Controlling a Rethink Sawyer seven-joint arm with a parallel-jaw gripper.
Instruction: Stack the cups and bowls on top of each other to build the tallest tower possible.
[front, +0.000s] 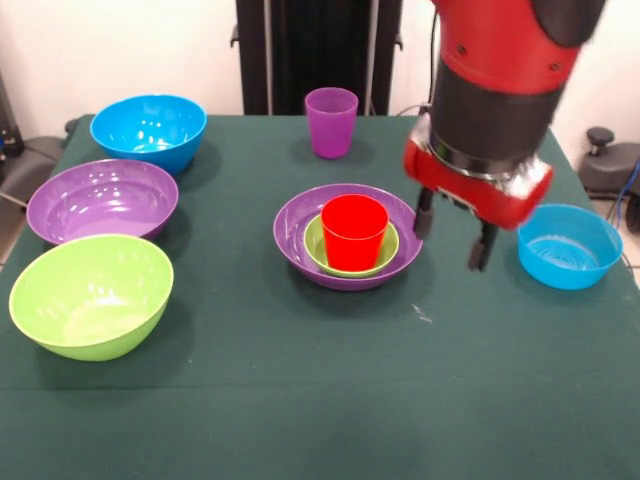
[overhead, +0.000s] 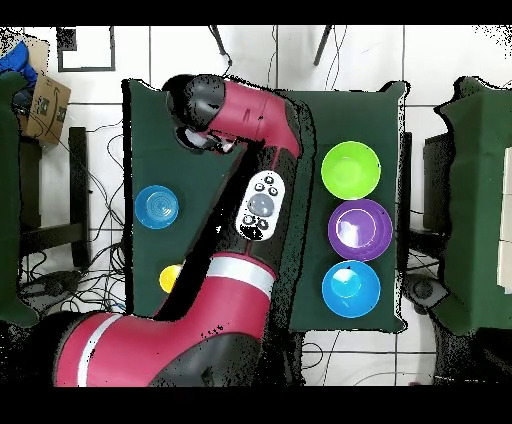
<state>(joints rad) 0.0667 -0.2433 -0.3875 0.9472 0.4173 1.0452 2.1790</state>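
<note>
The tower (front: 349, 238), of light, slick, rigid plastic, needed rim grasps; the gripper (front: 452, 232) hung beside it, spread and empty.

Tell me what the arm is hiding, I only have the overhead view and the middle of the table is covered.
Observer: A large purple bowl sits there, with a small green bowl nested inside it and a red cup upright in that.
Operator: Is the gripper holding anything?
Observer: No, the gripper is open and empty, hanging between that stack and the small blue bowl.
Operator: Anything else I can't see?
Observer: A purple cup stands alone and upright behind the stack, on the pedestal side of the table.
</note>
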